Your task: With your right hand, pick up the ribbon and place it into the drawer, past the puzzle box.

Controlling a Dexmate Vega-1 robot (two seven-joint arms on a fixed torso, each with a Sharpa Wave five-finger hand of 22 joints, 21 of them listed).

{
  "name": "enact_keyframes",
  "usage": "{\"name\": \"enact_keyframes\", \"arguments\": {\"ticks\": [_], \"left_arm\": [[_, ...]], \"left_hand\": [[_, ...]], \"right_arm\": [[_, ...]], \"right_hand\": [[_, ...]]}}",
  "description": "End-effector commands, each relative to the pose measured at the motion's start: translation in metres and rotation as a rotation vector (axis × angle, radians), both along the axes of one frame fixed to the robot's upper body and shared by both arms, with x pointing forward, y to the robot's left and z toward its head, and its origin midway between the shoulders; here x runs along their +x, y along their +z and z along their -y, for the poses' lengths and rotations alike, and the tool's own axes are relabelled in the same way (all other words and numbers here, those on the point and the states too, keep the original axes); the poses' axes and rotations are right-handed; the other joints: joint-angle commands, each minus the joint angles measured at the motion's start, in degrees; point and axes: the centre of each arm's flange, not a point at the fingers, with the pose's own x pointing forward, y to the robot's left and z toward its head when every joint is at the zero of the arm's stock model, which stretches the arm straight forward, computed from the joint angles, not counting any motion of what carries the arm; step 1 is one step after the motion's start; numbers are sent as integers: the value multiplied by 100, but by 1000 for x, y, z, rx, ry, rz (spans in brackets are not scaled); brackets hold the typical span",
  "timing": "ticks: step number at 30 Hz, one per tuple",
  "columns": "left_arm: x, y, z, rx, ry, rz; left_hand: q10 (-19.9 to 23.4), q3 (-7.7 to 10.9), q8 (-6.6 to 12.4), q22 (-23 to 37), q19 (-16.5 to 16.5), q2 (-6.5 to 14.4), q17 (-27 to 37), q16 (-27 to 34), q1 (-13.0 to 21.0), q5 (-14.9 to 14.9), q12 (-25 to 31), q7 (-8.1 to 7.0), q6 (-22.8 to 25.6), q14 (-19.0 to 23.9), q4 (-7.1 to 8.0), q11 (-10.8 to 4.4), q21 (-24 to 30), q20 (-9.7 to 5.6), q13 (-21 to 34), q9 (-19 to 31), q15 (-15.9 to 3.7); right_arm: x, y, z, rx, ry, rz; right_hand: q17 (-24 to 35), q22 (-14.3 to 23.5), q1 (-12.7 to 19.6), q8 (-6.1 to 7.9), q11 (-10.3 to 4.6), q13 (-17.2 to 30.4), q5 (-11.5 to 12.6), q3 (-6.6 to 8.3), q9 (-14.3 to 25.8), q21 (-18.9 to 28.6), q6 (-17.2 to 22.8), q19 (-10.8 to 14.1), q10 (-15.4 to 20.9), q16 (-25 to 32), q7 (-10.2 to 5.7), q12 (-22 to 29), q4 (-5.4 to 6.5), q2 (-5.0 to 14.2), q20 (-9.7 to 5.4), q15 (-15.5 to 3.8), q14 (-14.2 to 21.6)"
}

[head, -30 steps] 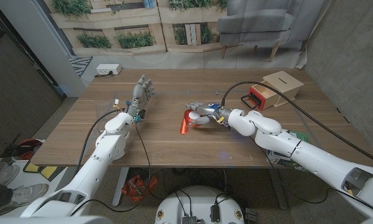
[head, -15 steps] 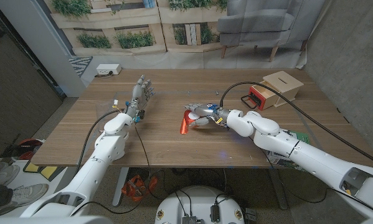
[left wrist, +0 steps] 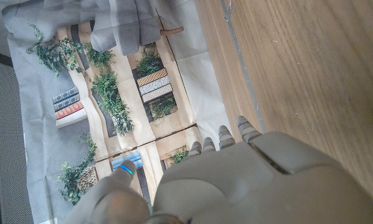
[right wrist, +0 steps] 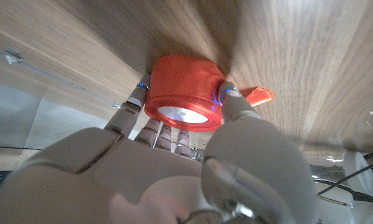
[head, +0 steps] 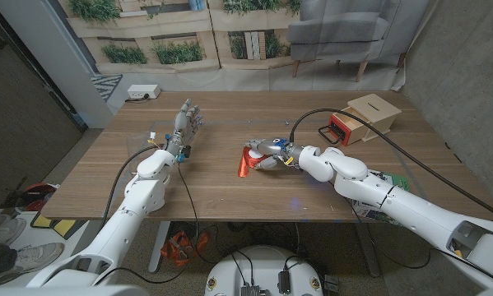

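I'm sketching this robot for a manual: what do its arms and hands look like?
Both arms are glossy white rounded shells with dark seams at the joints. A black cable runs along each arm. The left hand and right hand are grey metallic, with slim jointed fingers; small blue lights glow at the fingertips.

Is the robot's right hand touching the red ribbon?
Touching. In the right wrist view, the right hand has fingers pressed against both sides of the ribbon roll, with no gap showing.
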Motion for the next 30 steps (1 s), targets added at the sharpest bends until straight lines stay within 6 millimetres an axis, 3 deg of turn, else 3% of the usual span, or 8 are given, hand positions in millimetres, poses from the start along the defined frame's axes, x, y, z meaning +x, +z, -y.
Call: {"name": "enact_keyframes", "arguments": {"ticks": [1,5,7,10,12,14,17,30], "left_arm": [[1,1,2,2,-1,1],[1,1,2,2,1,0],[1,1,2,3,0,-1],[1,1,2,3,1,-2],[2,1,2,2,1,-2],[2,1,2,4,1,-2],[2,1,1,4,1,-2],[4,4,3,9,-3,0]], "left_hand": [[-898,-21,29,18,-241,674,16,22,9,24,21,-34,-648,-956,-6,50,-33,22,22,26,34],[-908,-23,28,18,-247,674,17,18,9,24,17,-36,-648,-967,-6,26,-38,20,22,27,34],[-903,-24,30,19,-245,674,17,19,8,24,19,-39,-643,-966,-6,32,-38,19,22,27,34],[-907,-25,33,19,-240,674,17,20,8,25,18,-41,-632,-965,-6,35,-37,18,22,27,34],[-909,-25,33,19,-246,674,16,19,8,25,17,-49,-632,-968,-6,47,-40,19,22,27,40],[-906,-26,32,19,-246,674,16,19,8,25,19,-47,-632,-968,-6,41,-42,18,22,27,38],[-913,-27,31,19,-244,674,16,18,8,25,16,-51,-632,-972,-6,44,-42,19,22,27,34],[-912,-30,28,19,-246,674,17,17,8,26,17,-52,-634,-979,-5,47,-48,15,22,27,40]], "right_arm": [[1,-3,2,14,8,59],[1,-3,2,26,15,78],[1,-3,2,37,21,88],[1,-2,2,52,34,99],[1,-2,3,63,45,114],[1,-2,4,75,60,120],[0,-1,4,81,67,133],[-4,6,7,127,112,181]], "right_hand": [[198,79,535,239,1,39,125,-180,37,300,845,780,667,322,42,201,42,83,-310,-510,849],[617,184,1150,447,128,80,156,-369,36,744,1697,1474,1594,952,117,499,45,334,-803,-971,2030],[1166,371,1731,535,137,137,104,-544,49,1136,2237,1655,2050,1498,221,672,3,485,-1089,-1083,2706],[2149,858,2737,658,199,430,-13,-929,156,1988,3151,1567,2893,2148,343,1142,37,514,-1109,-1131,3362],[2640,1122,3134,782,217,648,-41,-1072,244,2501,3684,1508,3366,2400,394,1470,63,521,-1103,-1112,3737],[3305,1435,3407,1042,259,995,-78,-1180,475,3145,4254,1476,3815,2790,441,1832,147,685,-1123,-1081,4222],[3657,1610,3537,1205,263,1272,-92,-1210,631,3594,4495,1495,4074,2885,528,2081,179,715,-1121,-1068,4444],[3927,1739,3656,1275,369,1493,-83,-1235,645,3967,4712,1381,4218,2850,589,2233,169,665,-1126,-1058,4485]]}}
